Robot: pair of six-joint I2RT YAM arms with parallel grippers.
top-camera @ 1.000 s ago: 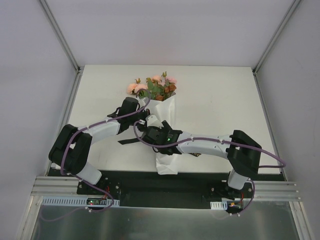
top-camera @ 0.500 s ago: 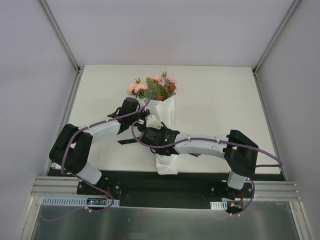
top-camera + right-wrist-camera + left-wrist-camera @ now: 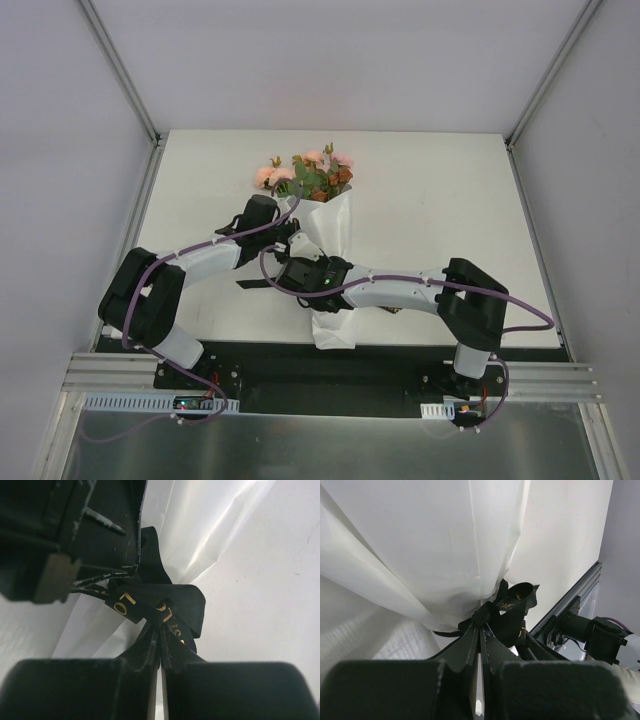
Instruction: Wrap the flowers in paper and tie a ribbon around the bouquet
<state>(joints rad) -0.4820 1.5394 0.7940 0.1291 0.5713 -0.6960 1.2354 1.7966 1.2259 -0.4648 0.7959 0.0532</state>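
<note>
One bouquet (image 3: 325, 205) lies on the white table (image 3: 440, 190), in the middle of it and slightly left of centre, with two grippers meeting at its waist. It is made of one bunch of flowers (image 3: 312, 175), one sheet of white paper (image 3: 335, 225) and one black ribbon (image 3: 252, 285). The blooms are pink, peach and rust among green leaves, and they are too small in the overhead view to count one by one.

The bouquet's long axis runs from the near edge to the far edge. The flower heads point away from the arm bases and lean a little to the left. The narrow paper tail points back toward the near edge and reaches just past it. The paper flares widest just under the blooms and gathers in where the ribbon goes round it.

The ribbon carries gold lettering (a few letters show in the right wrist view). It is bunched into loops against the pinched paper, and one loose end lies flat on the table to the left of the bouquet.

The left gripper (image 3: 480, 627) is clenched, its fingertips pressed together on a fold of the ribbon right against the paper. The right gripper (image 3: 161, 632) comes in from the other side, and its jaws are likewise pinched onto a ribbon loop. The two grippers sit just beside each other at the same spot.
</note>
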